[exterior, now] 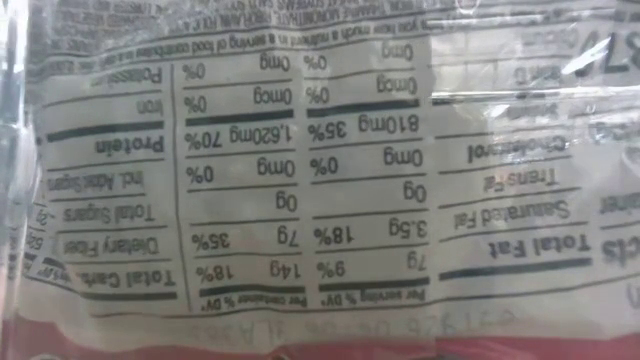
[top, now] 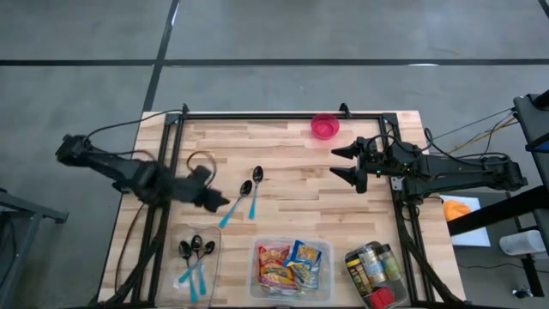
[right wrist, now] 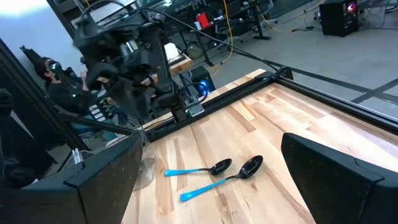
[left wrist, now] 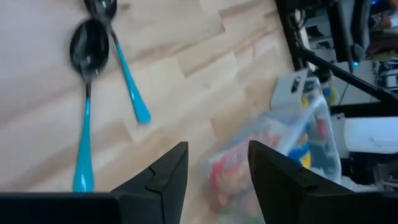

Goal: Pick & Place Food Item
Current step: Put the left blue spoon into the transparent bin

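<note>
The food items are bright packets [top: 290,264] lying in a clear tub [top: 257,279] at the table's near edge; the left wrist view shows them blurred [left wrist: 249,168]. My left gripper [top: 221,204] hovers open above the table, left of the two loose spoons, with the tub beyond its fingertips [left wrist: 217,149]. My right gripper [top: 336,163] waits open over the table's right half, held level and pointing left [right wrist: 208,149]. A packet's nutrition label [exterior: 300,160] fills the low view.
Two black spoons with blue handles [top: 249,193] lie on the wood mid-table. A clear tub of more spoons [top: 196,257] stands near left, a tub of jars [top: 375,275] near right, a pink bowl [top: 324,126] at the far edge. A black frame [top: 283,115] rims the table.
</note>
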You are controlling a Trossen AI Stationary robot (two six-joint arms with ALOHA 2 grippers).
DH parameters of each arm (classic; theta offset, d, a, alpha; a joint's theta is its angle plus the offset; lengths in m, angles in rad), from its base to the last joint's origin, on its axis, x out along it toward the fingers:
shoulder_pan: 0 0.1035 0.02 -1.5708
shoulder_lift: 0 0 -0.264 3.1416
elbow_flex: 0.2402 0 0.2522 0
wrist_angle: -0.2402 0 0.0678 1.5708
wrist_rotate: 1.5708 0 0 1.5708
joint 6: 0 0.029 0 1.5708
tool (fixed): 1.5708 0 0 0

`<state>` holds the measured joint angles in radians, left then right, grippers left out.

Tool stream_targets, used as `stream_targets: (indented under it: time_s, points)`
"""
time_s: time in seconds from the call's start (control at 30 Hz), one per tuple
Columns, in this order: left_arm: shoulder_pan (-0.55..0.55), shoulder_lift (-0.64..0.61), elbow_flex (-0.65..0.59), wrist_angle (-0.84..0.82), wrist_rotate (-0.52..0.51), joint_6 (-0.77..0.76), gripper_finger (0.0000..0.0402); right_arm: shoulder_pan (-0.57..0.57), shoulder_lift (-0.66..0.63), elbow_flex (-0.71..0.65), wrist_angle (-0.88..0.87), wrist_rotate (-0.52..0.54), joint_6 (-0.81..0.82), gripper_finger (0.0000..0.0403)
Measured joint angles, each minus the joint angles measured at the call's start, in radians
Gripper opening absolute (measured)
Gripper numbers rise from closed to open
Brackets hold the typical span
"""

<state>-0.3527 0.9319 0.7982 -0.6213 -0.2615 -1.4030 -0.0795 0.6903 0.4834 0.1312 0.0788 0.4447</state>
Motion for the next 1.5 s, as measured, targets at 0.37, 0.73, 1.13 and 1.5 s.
stream_targets:
  time_s: [0.37,0.73,1.13,1.5]
  points:
    - [0.344,0.119,0.0,0.15,0.229,0.199,0.0168,0.0,0.0,0.0,0.0,0.0,0.0,0.0381]
    - [0.477,0.208,0.0,0.161,0.233,0.146,0.0168,0.0,0.0,0.0,0.0,0.0,0.0,0.0381]
    - [0.559,0.39,0.001,0.187,0.271,0.127,0.0168,0.0,0.0,0.0,0.0,0.0,0.0,0.0381]
    - [0.571,0.491,0.057,0.194,0.306,0.18,0.0168,0.0,0.0,0.0,0.0,0.0,0.0,0.0381]
